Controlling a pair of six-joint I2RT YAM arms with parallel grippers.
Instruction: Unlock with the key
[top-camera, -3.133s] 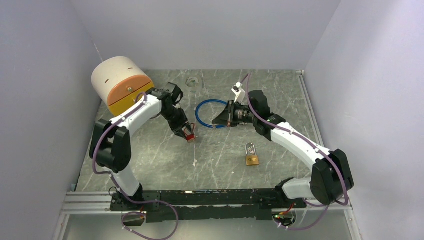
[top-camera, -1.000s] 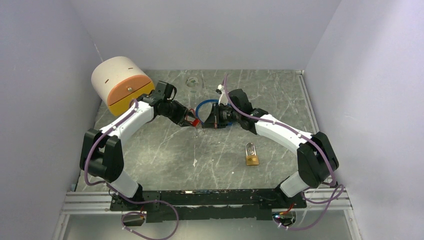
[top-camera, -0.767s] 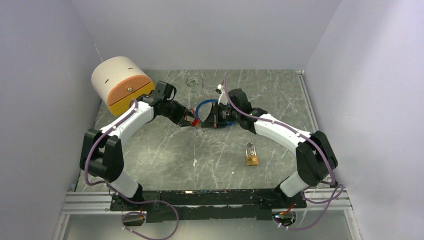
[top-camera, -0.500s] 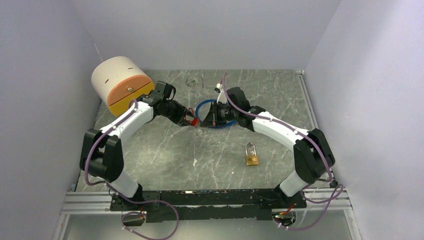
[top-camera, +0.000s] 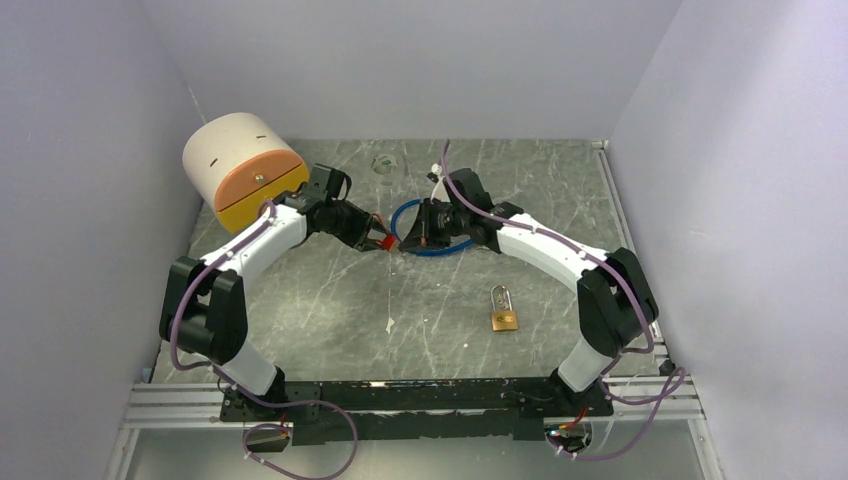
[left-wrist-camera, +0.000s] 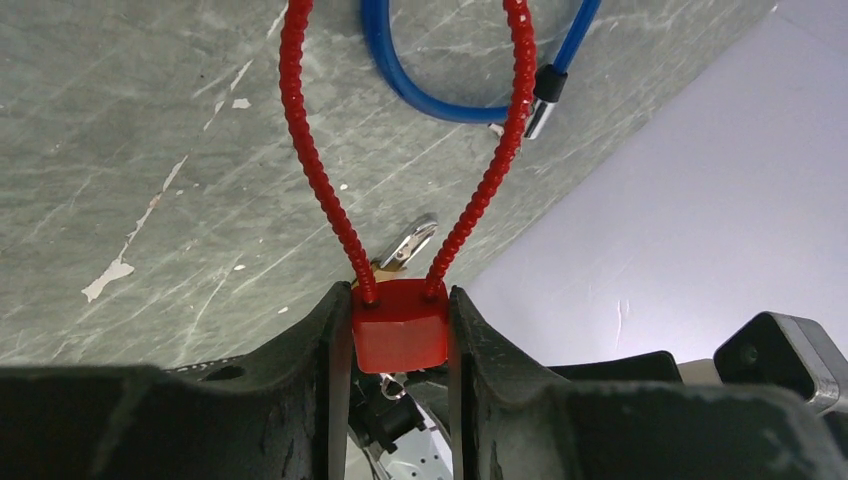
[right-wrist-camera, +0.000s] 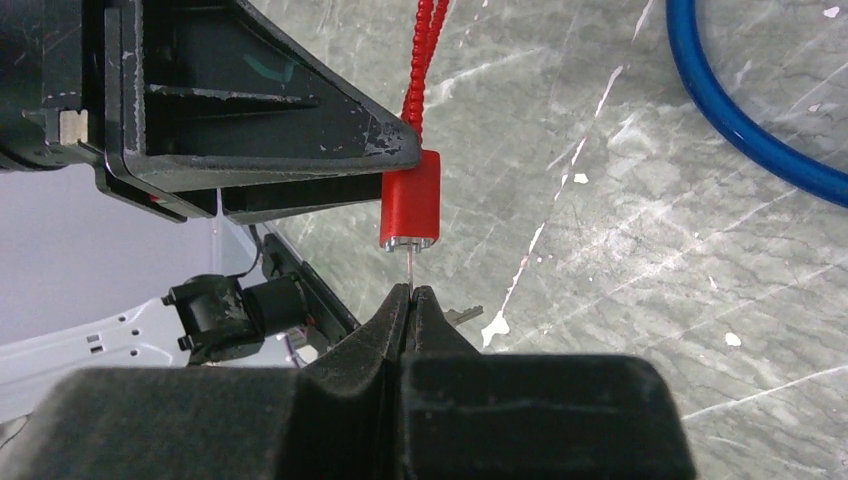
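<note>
Red cable lock (left-wrist-camera: 400, 325) is hanging over the grey marbled tabletop (top-camera: 330, 300), our left gripper (left-wrist-camera: 398, 300) clamping its smooth plastic body, beaded cable looping away. Our right gripper (right-wrist-camera: 411, 300) is pinching the thin metal key (right-wrist-camera: 411, 265), tip meeting the silvery keyway. We are judging insertion underway; next needs straight pushing, then twisting.

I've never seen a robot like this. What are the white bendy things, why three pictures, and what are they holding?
They are two robot arms with two-finger pincers, bolted to a grey table. One picture looks down from above; the others come from a camera on each wrist. The left gripper squeezes a red cable lock. The right gripper is shut on a thin key, its tip at the lock's underside. On the table lie a brass padlock, a blue cable and a cream-and-orange drum.
</note>
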